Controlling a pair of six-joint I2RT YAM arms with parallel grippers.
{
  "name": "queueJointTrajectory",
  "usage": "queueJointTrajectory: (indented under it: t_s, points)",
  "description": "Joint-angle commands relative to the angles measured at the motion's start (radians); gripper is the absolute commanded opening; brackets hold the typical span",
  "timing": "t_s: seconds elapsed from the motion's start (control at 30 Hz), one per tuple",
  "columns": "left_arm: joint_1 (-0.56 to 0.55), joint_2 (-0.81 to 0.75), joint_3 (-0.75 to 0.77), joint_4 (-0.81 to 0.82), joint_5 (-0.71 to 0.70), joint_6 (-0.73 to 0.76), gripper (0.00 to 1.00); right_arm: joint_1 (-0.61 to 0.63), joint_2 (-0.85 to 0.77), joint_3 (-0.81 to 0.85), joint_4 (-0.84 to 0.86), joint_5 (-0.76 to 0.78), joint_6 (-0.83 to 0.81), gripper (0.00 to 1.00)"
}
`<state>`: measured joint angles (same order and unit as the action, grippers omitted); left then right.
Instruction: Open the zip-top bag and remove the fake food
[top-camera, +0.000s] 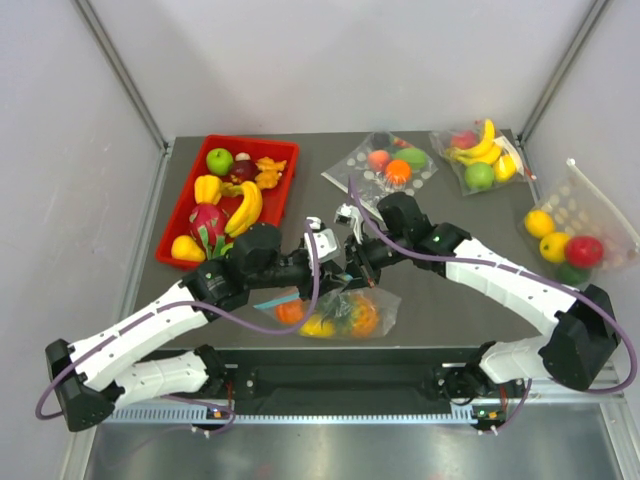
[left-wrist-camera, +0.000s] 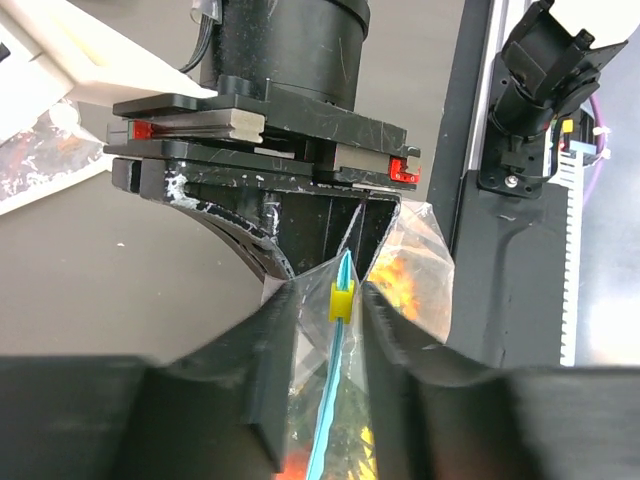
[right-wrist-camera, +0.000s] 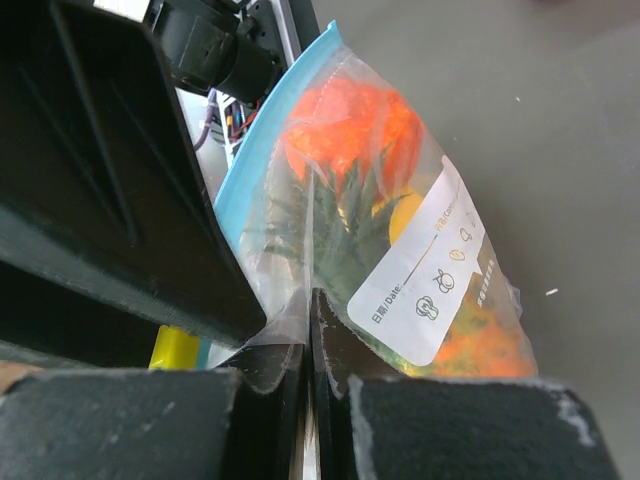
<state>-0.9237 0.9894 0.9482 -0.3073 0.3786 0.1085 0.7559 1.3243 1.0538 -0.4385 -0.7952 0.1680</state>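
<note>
From above, the zip-top bag (top-camera: 385, 303) is seen held up above the middle of the table's (top-camera: 450, 312) near edge, with the fake food (top-camera: 345, 318) bunched inside it. The left arm (top-camera: 150, 325) and right arm (top-camera: 500, 275) are held together over its far side, presumably so that the mouth can be worked from both sides; the fingertips are masked there by the wrists. In the left wrist view the left gripper (left-wrist-camera: 331, 312) is set astride the teal zip strip (left-wrist-camera: 328, 410), its jaws a little apart with the yellow slider (left-wrist-camera: 342, 298) between them, a placement judged to suit dragging the slider along. Whether the pads are touching it cannot be told, and the bag's lower part is cut off by the frame. In the right wrist view the right gripper (right-wrist-camera: 307, 338) is pressed together on a fold of the bag's film beside the strip, judged to be an anchor against that pull. The pineapple (right-wrist-camera: 345, 115) and a yellow fruit (right-wrist-camera: 408, 215) are made out through the plastic, while some of the food is obscured behind a white label (right-wrist-camera: 430, 275) and the strip's end is hidden by the finger
</note>
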Motion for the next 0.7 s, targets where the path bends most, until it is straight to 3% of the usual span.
queueJointTrajectory:
  t_s: [0.0, 0.07, 0.23, 0.4, 0.67]
  points:
    - [-0.007, -0.001, 0.038, 0.048, -0.006, 0.013, 0.35, -0.01, -0.02, -0.001, 0.041, -0.016, -0.007, 0.0]
    - [-0.007, 0.005, 0.04, 0.053, 0.0, 0.013, 0.24, -0.009, -0.017, -0.002, 0.043, -0.016, -0.007, 0.0]
    - [-0.009, 0.025, 0.032, 0.051, 0.043, 0.01, 0.16, -0.01, -0.022, -0.008, 0.047, -0.012, -0.007, 0.0]
    - [-0.009, 0.0, 0.018, 0.043, 0.066, 0.026, 0.0, -0.042, -0.056, -0.031, 0.049, 0.005, 0.002, 0.0]
    - [-0.007, -0.055, 0.003, 0.019, 0.063, 0.036, 0.0, -0.159, -0.163, -0.107, 0.005, -0.004, -0.036, 0.05]
